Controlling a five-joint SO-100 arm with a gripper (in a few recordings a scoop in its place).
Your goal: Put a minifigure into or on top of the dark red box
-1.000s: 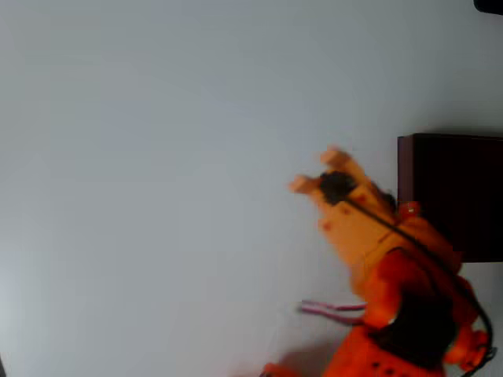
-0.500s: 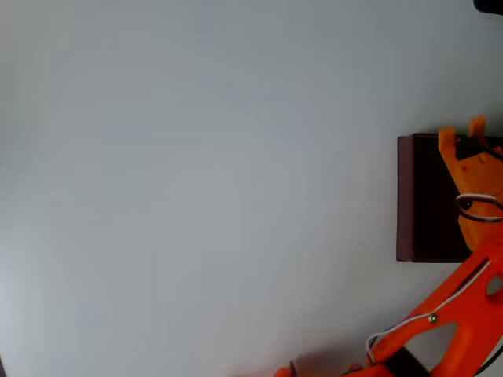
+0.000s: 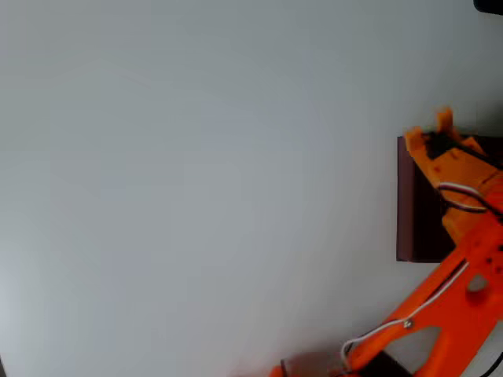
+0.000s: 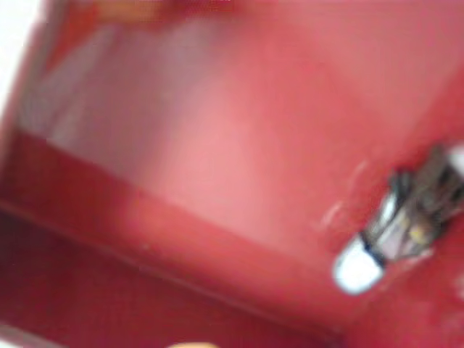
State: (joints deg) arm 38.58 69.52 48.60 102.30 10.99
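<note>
My orange gripper [image 3: 428,129] hangs over the top left corner of the dark red box [image 3: 406,204], which sits at the right edge of the overhead view. Its two fingers stand apart, with a dark patch at their base that I cannot make out. The wrist view looks down into the box's red walls [image 4: 181,239], all of it blurred. In that view the minifigure [image 4: 402,221], dark grey with a pale head at its lower left, lies on the box floor near a corner at the right.
The pale grey tabletop [image 3: 196,188] spreads over the left and middle of the overhead view. The orange arm [image 3: 448,306] runs from the bottom edge up to the box.
The arm swung right from the open table to the box. It has since shifted a little left, from the box's top middle to its top left corner.
</note>
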